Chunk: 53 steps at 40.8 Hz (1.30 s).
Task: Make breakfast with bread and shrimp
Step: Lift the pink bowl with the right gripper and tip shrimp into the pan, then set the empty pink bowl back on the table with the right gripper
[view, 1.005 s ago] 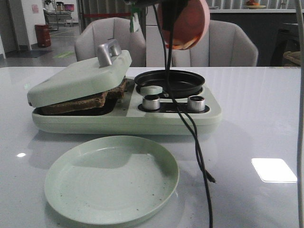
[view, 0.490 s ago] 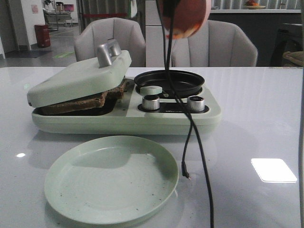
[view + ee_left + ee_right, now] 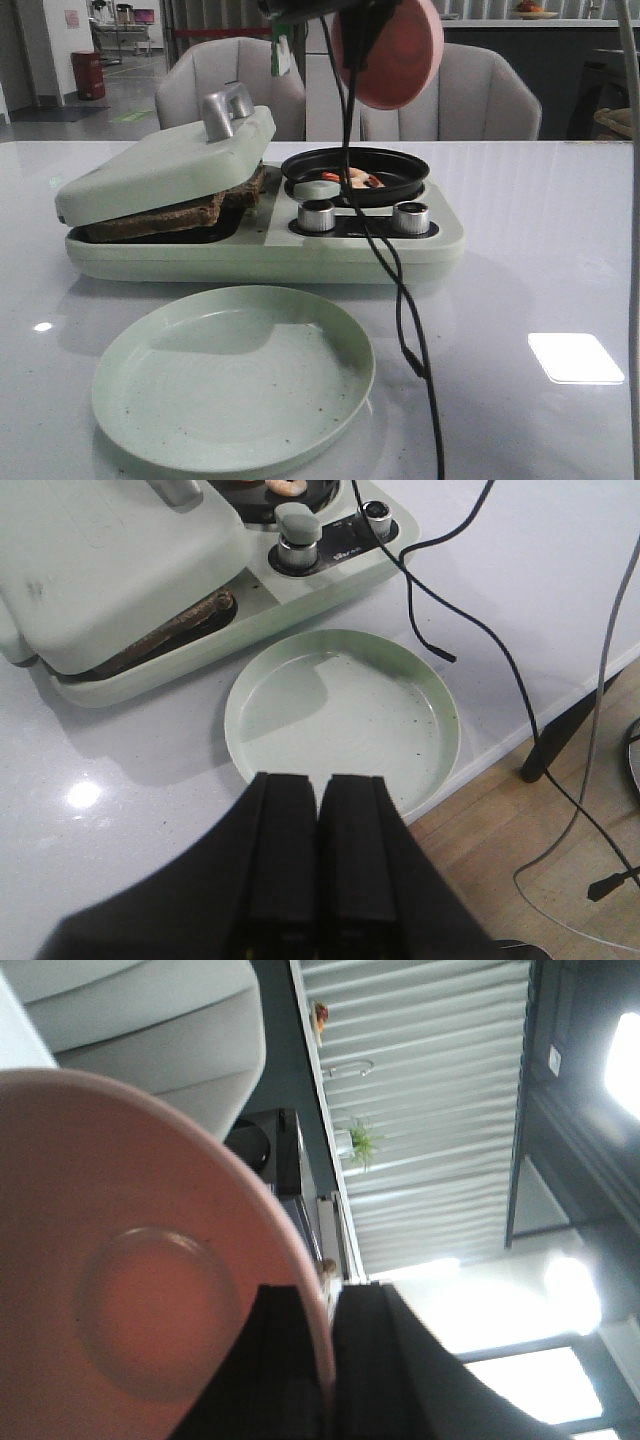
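Far left of the glossy white table (image 3: 560,230) sits a matte sage-green breakfast maker (image 3: 262,240). Its hinged lid (image 3: 160,165), smooth with a chunky metal handle (image 3: 226,108), rests tilted on the bread (image 3: 165,212), higher toward the pan side. The bread is two flat, dark-crusted slices stacked in the grill bay, lying flat with their long edges running left to right, corners poking out toward the middle. In front is a round, shallow pale-green plate (image 3: 235,380) with tiny dark specks.

Next over, the round black pan (image 3: 356,173) holds the shrimp (image 3: 350,180), small curled pink-orange bits near the pan's front; can't tell which way they point. Two shiny metal knobs (image 3: 318,214) sit just in front.

The left gripper (image 3: 318,860) hangs above the table edge near the plate, pads pressed together on nothing.

Above the pan, the right gripper (image 3: 330,1360) pinches the rim of a smooth pink dish (image 3: 387,50), tipped up nearly on edge. Black cables (image 3: 400,300) dangle down past the pan.
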Available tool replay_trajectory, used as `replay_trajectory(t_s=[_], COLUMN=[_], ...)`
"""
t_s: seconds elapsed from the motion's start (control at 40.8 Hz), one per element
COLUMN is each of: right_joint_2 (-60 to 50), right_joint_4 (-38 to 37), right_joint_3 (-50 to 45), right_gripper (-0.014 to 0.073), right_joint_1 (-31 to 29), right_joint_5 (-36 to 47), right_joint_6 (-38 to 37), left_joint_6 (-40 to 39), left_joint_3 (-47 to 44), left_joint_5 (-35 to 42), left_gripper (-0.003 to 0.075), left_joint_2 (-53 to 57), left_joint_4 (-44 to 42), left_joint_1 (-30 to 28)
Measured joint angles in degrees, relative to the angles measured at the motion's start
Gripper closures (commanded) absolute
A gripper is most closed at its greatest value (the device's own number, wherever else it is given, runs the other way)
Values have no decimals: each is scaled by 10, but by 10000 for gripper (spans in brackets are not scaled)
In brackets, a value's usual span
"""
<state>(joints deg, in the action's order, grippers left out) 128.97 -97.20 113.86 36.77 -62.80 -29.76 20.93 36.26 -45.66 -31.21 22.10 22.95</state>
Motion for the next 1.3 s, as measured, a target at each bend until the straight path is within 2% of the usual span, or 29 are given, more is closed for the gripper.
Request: replay_trajectory(t_s=[0.147, 0.27, 0.417, 0.539, 0.686, 0.76, 0.907, 1.054, 1.127, 1.299], right_joint_2=[-39, -98, -190, -277, -371, -403, -422, -416, -405, -375], right_joint_4=[83, 234, 401, 506, 635, 723, 887, 1024, 1066, 1084], right_joint_3=[0, -5, -75, -194, -357, -427, -514, -567, -578, -582], right_gripper=[547, 547, 549, 549, 549, 549, 549, 549, 549, 545], right_joint_1=[-3, -30, -116, -204, -325, -388, -461, -473, -473, -473], right_joint_5=[-37, -45, -46, -15, 70, 120, 179, 211, 219, 250], right_joint_6=[-7, -10, -4, 12, 45, 63, 140, 255, 293, 318], left_joint_6=[0, 0, 0, 0, 0, 0, 0, 0, 0, 0], left_joint_3=[0, 0, 0, 0, 0, 0, 0, 0, 0, 0], left_joint_5=[0, 0, 0, 0, 0, 0, 0, 0, 0, 0], left_gripper=[622, 622, 622, 622, 622, 622, 622, 622, 622, 622], left_joint_2=[0, 0, 0, 0, 0, 0, 0, 0, 0, 0], left_joint_4=[0, 0, 0, 0, 0, 0, 0, 0, 0, 0], left_joint_1=[0, 0, 0, 0, 0, 0, 0, 0, 0, 0])
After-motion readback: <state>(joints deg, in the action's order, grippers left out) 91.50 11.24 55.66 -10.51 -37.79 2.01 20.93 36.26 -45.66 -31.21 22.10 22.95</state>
